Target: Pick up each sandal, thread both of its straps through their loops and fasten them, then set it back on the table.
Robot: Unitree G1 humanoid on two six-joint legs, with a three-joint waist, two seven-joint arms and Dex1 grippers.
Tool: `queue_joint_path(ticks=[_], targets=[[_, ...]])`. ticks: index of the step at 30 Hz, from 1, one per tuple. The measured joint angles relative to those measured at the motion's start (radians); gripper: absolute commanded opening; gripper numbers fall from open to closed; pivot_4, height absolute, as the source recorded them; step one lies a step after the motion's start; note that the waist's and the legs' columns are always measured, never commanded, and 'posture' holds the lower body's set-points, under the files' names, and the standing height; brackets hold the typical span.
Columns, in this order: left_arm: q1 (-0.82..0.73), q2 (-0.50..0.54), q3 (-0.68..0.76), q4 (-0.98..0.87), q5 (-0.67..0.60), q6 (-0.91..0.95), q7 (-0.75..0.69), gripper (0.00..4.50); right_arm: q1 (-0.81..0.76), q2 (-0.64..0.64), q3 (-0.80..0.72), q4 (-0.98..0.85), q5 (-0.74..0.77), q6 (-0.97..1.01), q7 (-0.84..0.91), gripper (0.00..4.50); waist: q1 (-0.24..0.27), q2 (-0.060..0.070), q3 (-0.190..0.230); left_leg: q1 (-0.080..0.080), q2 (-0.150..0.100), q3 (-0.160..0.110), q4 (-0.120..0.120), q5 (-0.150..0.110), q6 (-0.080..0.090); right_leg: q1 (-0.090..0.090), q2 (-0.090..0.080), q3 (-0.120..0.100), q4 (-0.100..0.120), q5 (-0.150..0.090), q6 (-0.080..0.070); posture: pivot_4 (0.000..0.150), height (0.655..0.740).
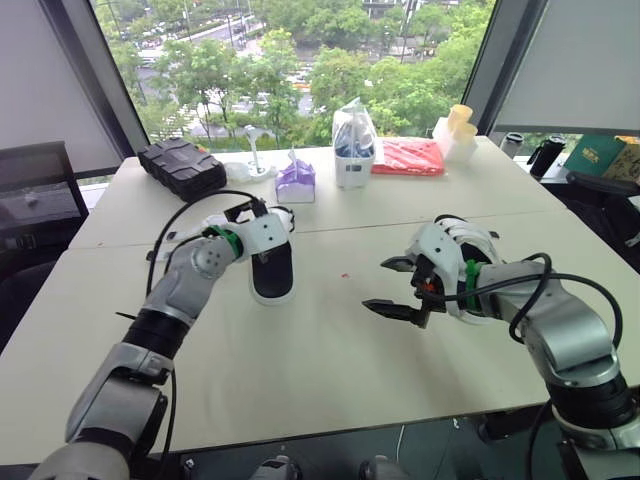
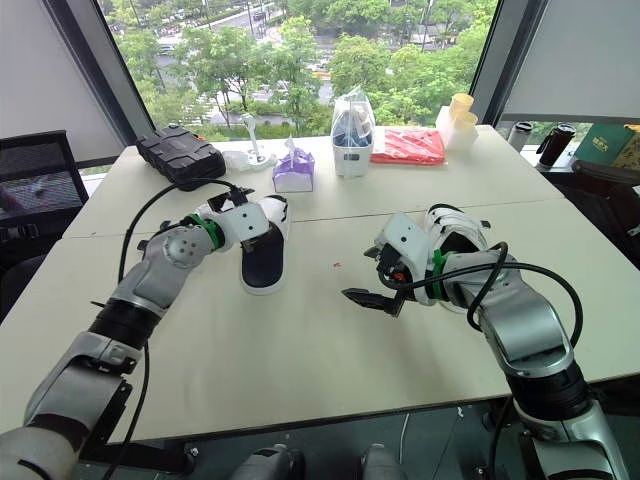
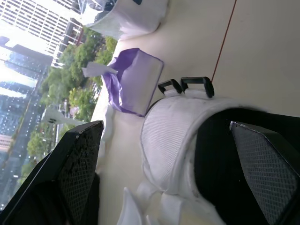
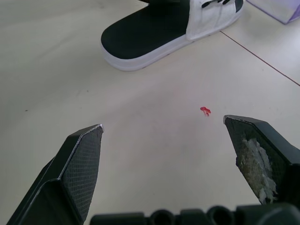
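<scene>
- A black-soled slide sandal with white mesh straps (image 1: 272, 272) lies on the pale table (image 1: 330, 370), its long axis running away from the robot.
- The left gripper (image 3: 166, 125) straddles its strap end, fingers wide; the right gripper (image 1: 375, 284), also spread, hangs well apart.

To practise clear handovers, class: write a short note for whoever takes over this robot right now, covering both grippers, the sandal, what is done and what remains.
Left gripper: open, fingers on either side of the sandal's white straps.
Right gripper: open, above the table, apart from the sandal.
Sandal: flat on the table, sole down, not lifted.
Done: left arm placed at the sandal.
Left: grasp, lift, thread, fasten, set down. I cannot tell whether the straps are already fastened.
</scene>
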Motion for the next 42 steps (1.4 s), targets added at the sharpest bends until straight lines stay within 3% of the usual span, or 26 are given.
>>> queue_joint_path(ticks=[6, 7, 9, 16, 17, 24, 29, 34, 42], targets=[[-0.171, -0.070, -0.081, 0.337, 0.116, -0.020, 0.172, 4.47, -0.002, -0.006, 0.017, 0.003, 0.023, -0.009, -0.039, 4.50, -0.003, -0.001, 0.001, 0.000, 0.000, 0.000, 0.000, 0.000, 0.001, 0.000, 0.000, 0.000, 0.000, 0.000, 0.001, 0.150, 0.7400], [-0.201, -0.084, -0.085, 0.396, 0.127, -0.031, 0.208, 4.23, -0.002, -0.008, 0.018, 0.003, 0.027, -0.010, -0.047, 4.50, -0.002, -0.001, 0.001, 0.000, 0.000, 0.000, 0.000, 0.000, 0.001, 0.000, 0.001, 0.000, 0.000, 0.000, 0.001, 0.150, 0.7400], [-0.243, -0.101, -0.092, 0.475, 0.141, -0.048, 0.261, 3.69, -0.002, -0.009, 0.022, 0.003, 0.031, -0.011, -0.060, 4.50, -0.002, -0.001, 0.001, 0.000, 0.000, 0.000, 0.000, 0.000, 0.001, 0.000, 0.001, 0.000, 0.000, 0.000, 0.001, 0.150, 0.7400], [-0.304, -0.154, -0.117, 0.695, 0.148, -0.113, 0.358, 0.20, -0.001, -0.015, 0.036, 0.004, 0.045, -0.011, -0.107, 4.50, -0.001, -0.001, 0.001, 0.000, 0.000, 0.000, 0.000, 0.000, 0.000, 0.000, 0.001, 0.000, 0.001, 0.000, 0.001, 0.150, 0.7400], [-0.318, -0.154, -0.117, 0.706, 0.147, -0.115, 0.356, 0.04, -0.001, -0.017, 0.036, 0.004, 0.048, -0.012, -0.110, 4.50, 0.000, -0.001, 0.000, 0.000, 0.000, 0.000, 0.000, 0.000, 0.000, 0.000, 0.001, 0.000, 0.001, 0.000, 0.001, 0.150, 0.7400], [-0.322, -0.145, -0.115, 0.722, 0.133, -0.240, 0.318, 0.04, -0.002, -0.053, 0.036, 0.037, 0.060, -0.046, -0.115, 4.50, 0.001, -0.002, 0.001, -0.001, 0.000, 0.000, 0.001, 0.000, 0.000, 0.000, 0.000, 0.000, 0.000, 0.001, 0.002, 0.150, 0.7400], [-0.289, -0.125, -0.111, 0.607, 0.071, -0.539, 0.131, 0.04, -0.010, -0.080, 0.034, 0.089, 0.060, -0.106, -0.102, 4.50, 0.000, -0.002, 0.001, -0.002, -0.001, 0.001, 0.001, 0.000, 0.000, -0.001, -0.001, 0.000, -0.001, 0.001, 0.002, 0.150, 0.7400], [-0.208, -0.036, -0.122, 0.441, -0.064, -0.893, -0.139, 0.04, -0.020, -0.133, 0.006, 0.204, 0.057, -0.201, -0.079, 4.50, -0.010, -0.002, 0.001, -0.002, 0.000, 0.002, -0.001, -0.001, 0.001, -0.002, -0.002, 0.002, -0.001, 0.001, 0.001, 0.150, 0.7400], [-0.175, -0.012, -0.219, 0.418, -0.043, -1.208, -0.225, 0.04, -0.031, -0.149, -0.046, 0.370, 0.059, -0.318, -0.039, 4.50, 0.000, -0.002, 0.001, -0.002, -0.001, 0.002, 0.001, 0.000, 0.001, -0.001, -0.001, 0.002, 0.000, 0.001, 0.001, 0.150, 0.7400]])
